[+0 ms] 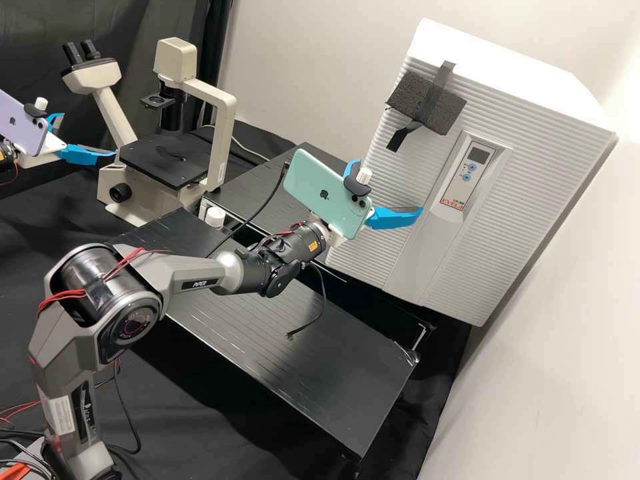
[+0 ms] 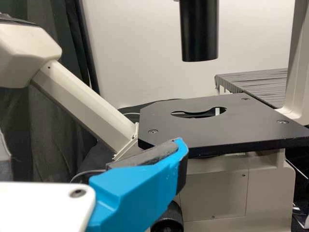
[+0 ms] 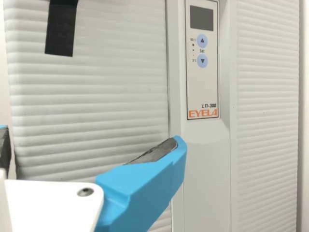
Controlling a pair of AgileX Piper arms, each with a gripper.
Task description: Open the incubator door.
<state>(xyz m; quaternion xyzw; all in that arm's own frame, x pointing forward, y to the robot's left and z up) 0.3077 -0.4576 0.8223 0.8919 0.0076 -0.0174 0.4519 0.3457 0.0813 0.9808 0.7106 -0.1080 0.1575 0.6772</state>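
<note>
Item: my right claw (image 1: 389,187), spread wide, at the shut incubator door (image 1: 495,227), right of frame. Item: my left claw (image 1: 89,135), also wide, near the microscope (image 1: 217,100), upper left.

two grippers: left gripper (image 1: 89,135), right gripper (image 1: 389,187). two phones (image 1: 327,193), one behind each gripper's fingers. one microscope (image 1: 225,143) near the left fingers. one incubator (image 1: 527,193) near the right fingers, with two round buttons (image 3: 202,40), one display (image 3: 201,18).
</note>
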